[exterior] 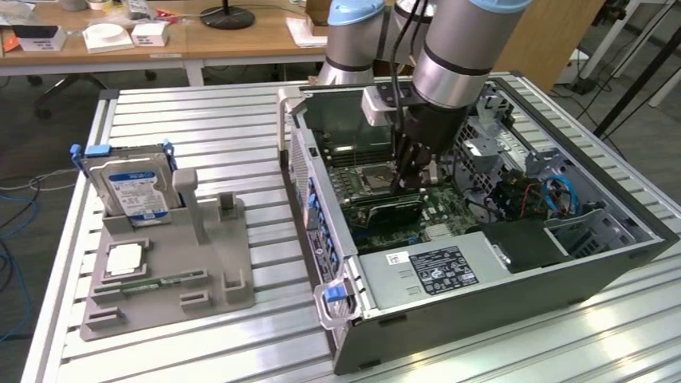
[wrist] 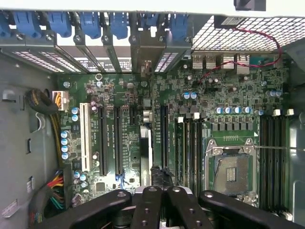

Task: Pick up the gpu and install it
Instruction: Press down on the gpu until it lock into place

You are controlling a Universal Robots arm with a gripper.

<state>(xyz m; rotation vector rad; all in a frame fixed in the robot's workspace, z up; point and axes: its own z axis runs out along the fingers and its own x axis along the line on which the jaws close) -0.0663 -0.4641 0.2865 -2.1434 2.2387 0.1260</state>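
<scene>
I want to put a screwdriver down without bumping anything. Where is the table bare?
Bare slats of the table lie between the grey holder and the computer case, and behind the hard drive. Inside the case it is crowded: the end effector hangs over the motherboard.
</scene>
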